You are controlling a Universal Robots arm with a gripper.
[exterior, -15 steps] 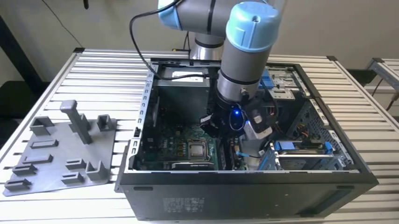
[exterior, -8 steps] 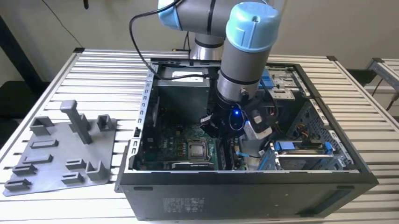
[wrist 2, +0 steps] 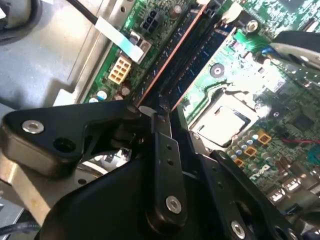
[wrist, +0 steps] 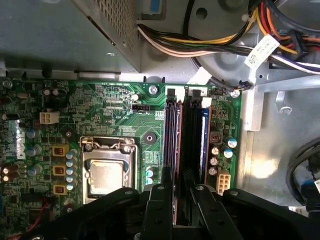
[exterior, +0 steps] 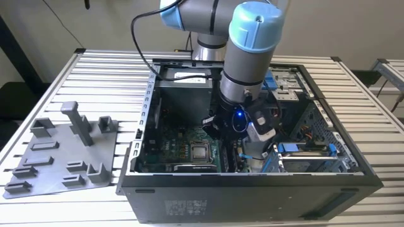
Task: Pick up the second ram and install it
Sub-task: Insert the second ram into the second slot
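Ram upright between claw fingers.

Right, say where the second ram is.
In the first wrist view, the second ram stands in the memory slots beside the processor, by the hand.

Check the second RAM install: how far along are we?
Done: the second ram is inside the PC case, standing on edge along the memory slots beside the processor.
In hand: the gripper sits over one end of that stick.
Left: seating is unconfirmed. I cannot tell whether the stick is fully down or latched.
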